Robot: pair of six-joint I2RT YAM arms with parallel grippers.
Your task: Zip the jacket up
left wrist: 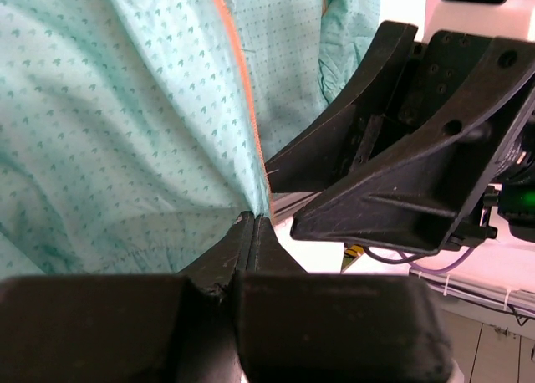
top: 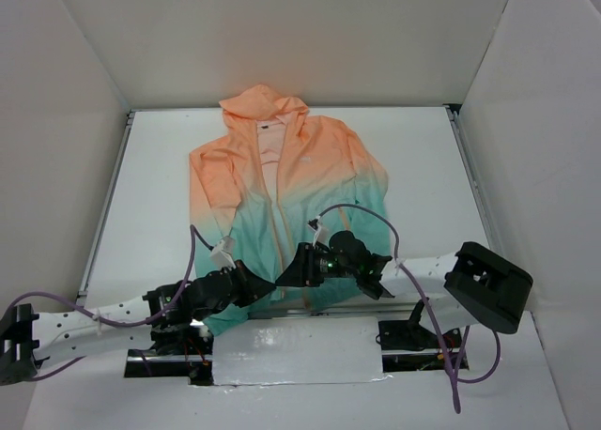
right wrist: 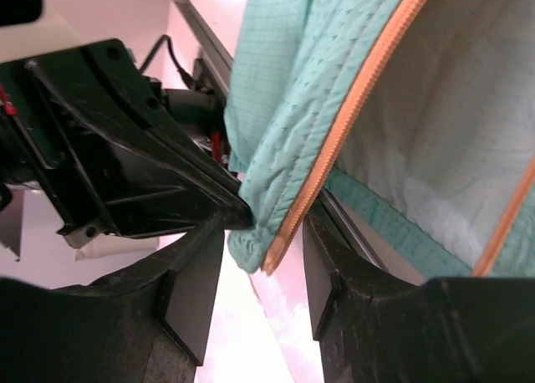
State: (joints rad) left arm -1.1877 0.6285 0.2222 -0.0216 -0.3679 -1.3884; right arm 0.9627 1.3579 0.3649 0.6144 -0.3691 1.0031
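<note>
The jacket (top: 291,176) lies flat on the table, peach hood far, teal hem near, front open along the orange zipper (top: 279,214). My left gripper (top: 263,289) is at the hem's near edge; in the left wrist view it (left wrist: 253,224) is shut on the teal hem beside the zipper (left wrist: 238,74). My right gripper (top: 286,272) is right next to it. In the right wrist view it (right wrist: 263,241) is open, and the hem corner (right wrist: 251,253) with the zipper's end (right wrist: 351,124) hangs between its jaws. The left gripper's fingers (right wrist: 150,182) show beside it.
The white table (top: 423,186) is boxed in by white walls on three sides. A metal rail (top: 282,310) runs along its near edge, with a silver foil sheet (top: 296,350) in front. Purple cables (top: 194,256) loop over both arms.
</note>
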